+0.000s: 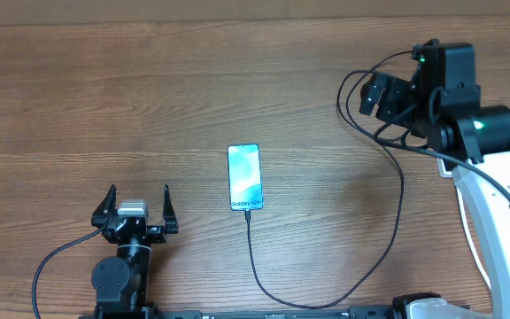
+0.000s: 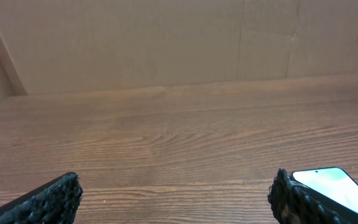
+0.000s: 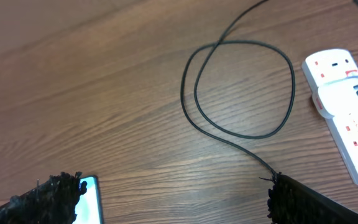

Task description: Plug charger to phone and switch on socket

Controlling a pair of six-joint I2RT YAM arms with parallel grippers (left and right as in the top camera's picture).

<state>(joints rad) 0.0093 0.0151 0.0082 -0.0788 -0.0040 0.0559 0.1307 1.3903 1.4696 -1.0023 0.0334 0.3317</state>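
The left gripper (image 1: 139, 191) sits nearest, low over the table (image 1: 78, 89) at its near edge. Its jaws are spread wide with nothing between them, and its fingers (image 2: 55, 199) touch no object. Just to its right lies the phone (image 1: 244, 177), flat and screen up, lit light blue. Its long axis runs near to far, and the end with the lettering faces the near side. The charger (image 1: 388, 239) meets the middle of that near short edge with its small tip. From there the cable drops toward the near table edge, sweeps right, and climbs away to the far right.

Farther off, the right gripper (image 3: 173, 186) hangs above the table, also wide open and empty. The cable passes just beside its right fingertip, whether touching is unclear, and beyond that it lies in a loose loop on the wood. Past the loop, at the right edge of the right wrist view, is the socket (image 3: 347, 124), white with red-marked switches and lying slantwise. The switch positions are too small to read.
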